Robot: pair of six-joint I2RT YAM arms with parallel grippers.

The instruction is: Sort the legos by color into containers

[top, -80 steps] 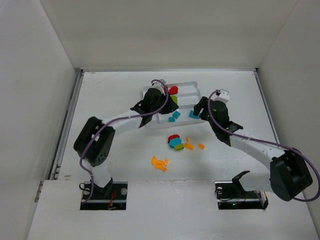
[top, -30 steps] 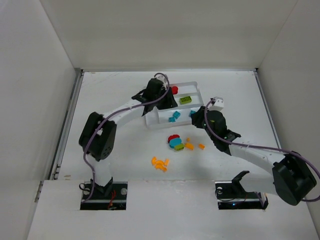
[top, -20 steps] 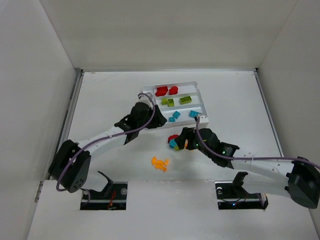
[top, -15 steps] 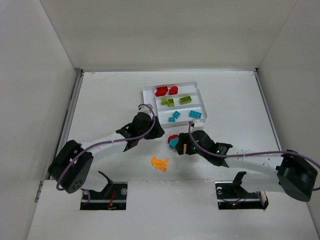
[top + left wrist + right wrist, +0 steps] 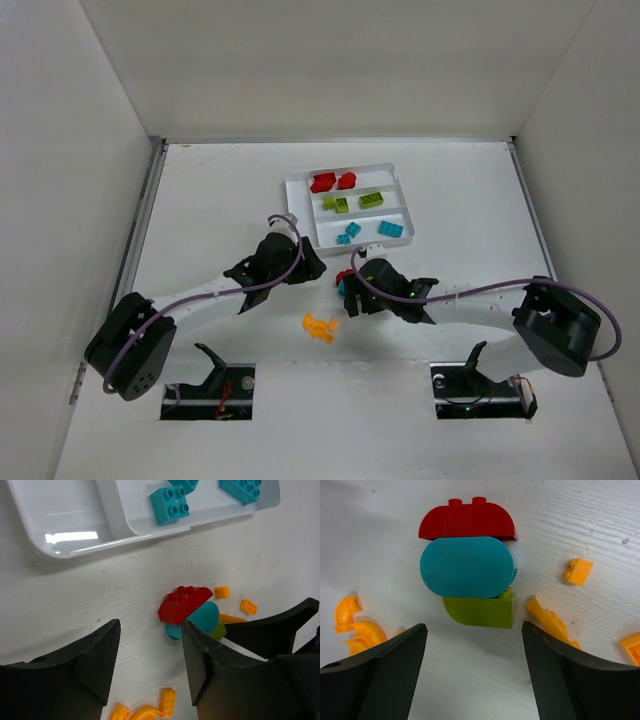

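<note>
1. Nearest the arm bases: orange cluster (image 5: 320, 327) of curved + small legos. It lies loose on the white worktop (image 5: 220, 200), apart from both pincers.
2. R pincer (image 5: 470, 675) is released: jaws wide apart, nothing betw. them. It hangs low over the worktop, facing a three-brick stack (image 5: 347, 283) just ahead of its fingertips (not gripped).
3. The stack lies flat on the worktop, bricks touching.
   - Lime green brick (image 5: 480, 611) is nearest the R pincer.
   - Teal oval brick (image 5: 467, 566) is in the mid.
   - Red rounded brick (image 5: 467, 522) is farthest.
4. Small orange bits (image 5: 579, 571) lie scattered beside the stack, near it but apart.
5. L pincer (image 5: 150, 655) is also released: jaws apart w/ an empty gap.
   - It sits just left of the stack in the top view.
   - One finger (image 5: 200, 655) comes v. close to the teal brick; contact can't be told.
6. Beyond both pincers: white tray (image 5: 60, 510), on the worktop, clear of the arms.
7. Nearest long slot holds the teal bricks (image 5: 349, 233), one more at its right end (image 5: 390, 229).
8. Mid. slot holds three lime green bricks (image 5: 337, 203), one spaced apart.
9. Far slot holds two red bricks (image 5: 322, 182), side by side at its left end.
</note>
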